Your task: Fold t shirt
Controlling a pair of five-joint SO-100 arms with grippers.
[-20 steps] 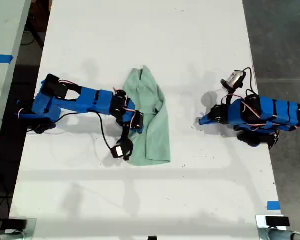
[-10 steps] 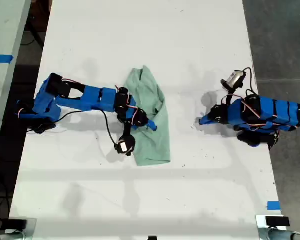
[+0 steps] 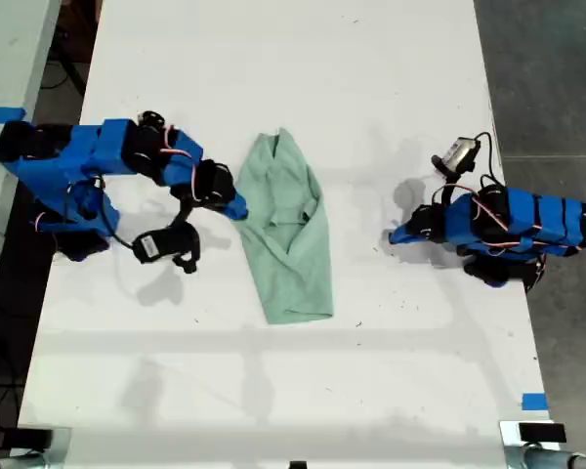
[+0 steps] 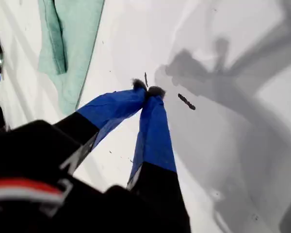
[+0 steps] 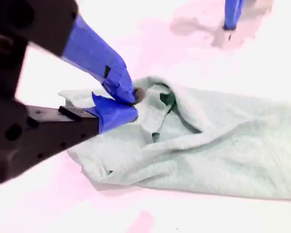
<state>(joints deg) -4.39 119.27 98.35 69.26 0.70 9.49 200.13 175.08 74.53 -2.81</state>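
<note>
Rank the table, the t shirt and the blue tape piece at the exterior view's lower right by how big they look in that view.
1. table, by far the largest, filling most of the view
2. t shirt
3. tape, a tiny patch at the table's edge
The gaps are wide, so no ties.

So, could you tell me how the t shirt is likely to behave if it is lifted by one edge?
The t shirt would probably sag and drape rather than keep its shape, since it lies in soft creases and bunched folds. It looks thin and light, so a push across the table would likely wrinkle it instead of sliding it whole.
</note>
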